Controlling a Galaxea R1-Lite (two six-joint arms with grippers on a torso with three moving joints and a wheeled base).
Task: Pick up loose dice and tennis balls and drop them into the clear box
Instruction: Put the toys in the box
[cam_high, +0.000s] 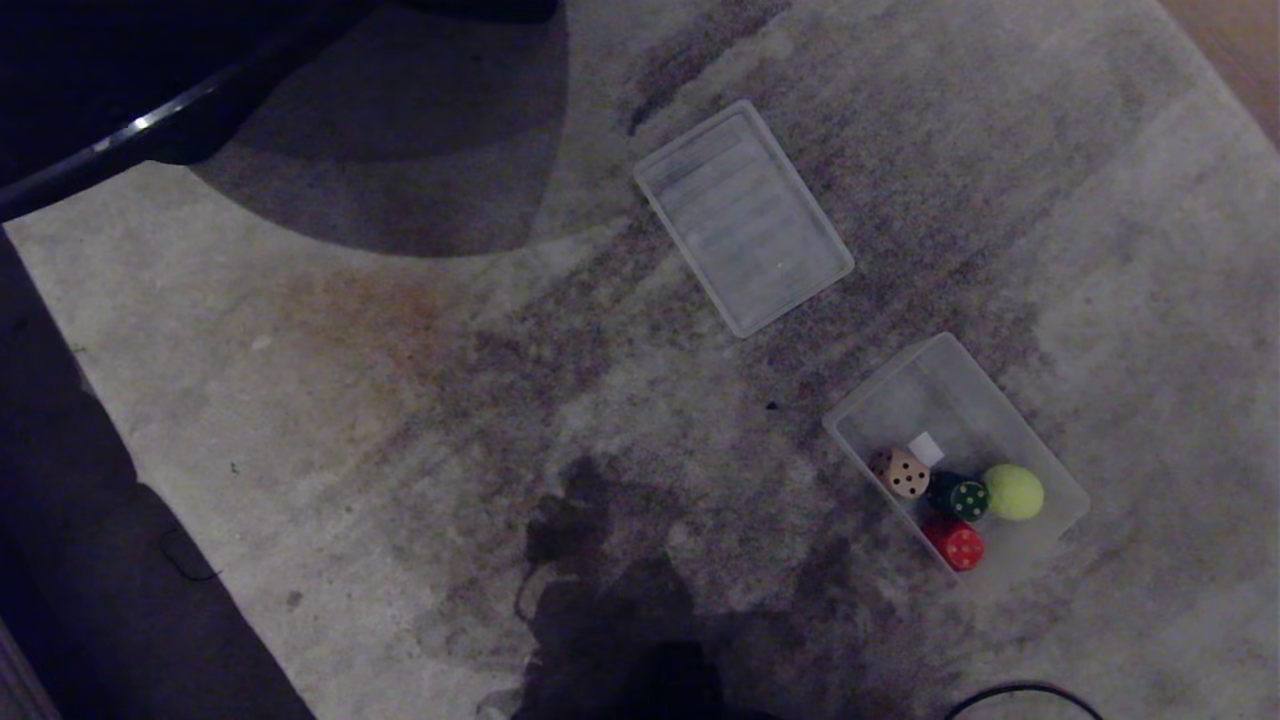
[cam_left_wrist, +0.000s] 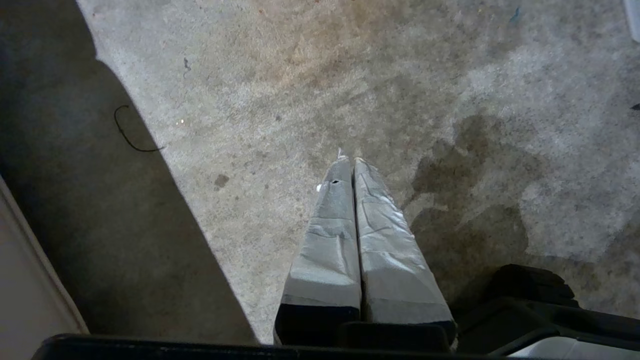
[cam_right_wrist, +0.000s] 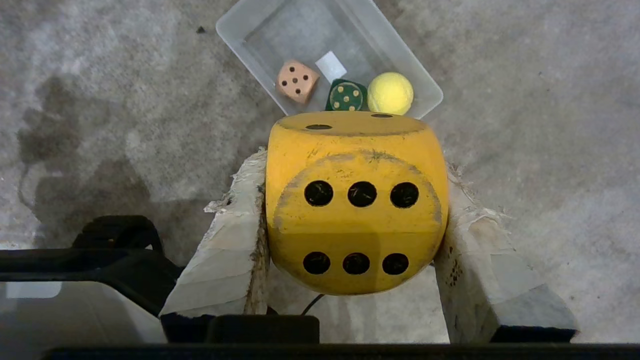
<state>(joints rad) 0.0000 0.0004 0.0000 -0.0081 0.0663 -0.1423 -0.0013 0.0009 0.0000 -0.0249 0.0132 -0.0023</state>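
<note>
Your right pincer grips the yellow die; the box lies just beyond it, long axis slanting far-left to near-right. Left pincer sits pressed closed.

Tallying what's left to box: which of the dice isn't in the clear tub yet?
The yellow die, clamped between the right gripper's jaws; the others lie in the tub.

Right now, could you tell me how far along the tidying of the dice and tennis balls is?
Done: the clear box already holds the beige die, dark green die, red die and one tennis ball. In hand: the right gripper grips the yellow die. Left: dropping it in; a second ball isn't visible. The left gripper is shut, idle.
</note>
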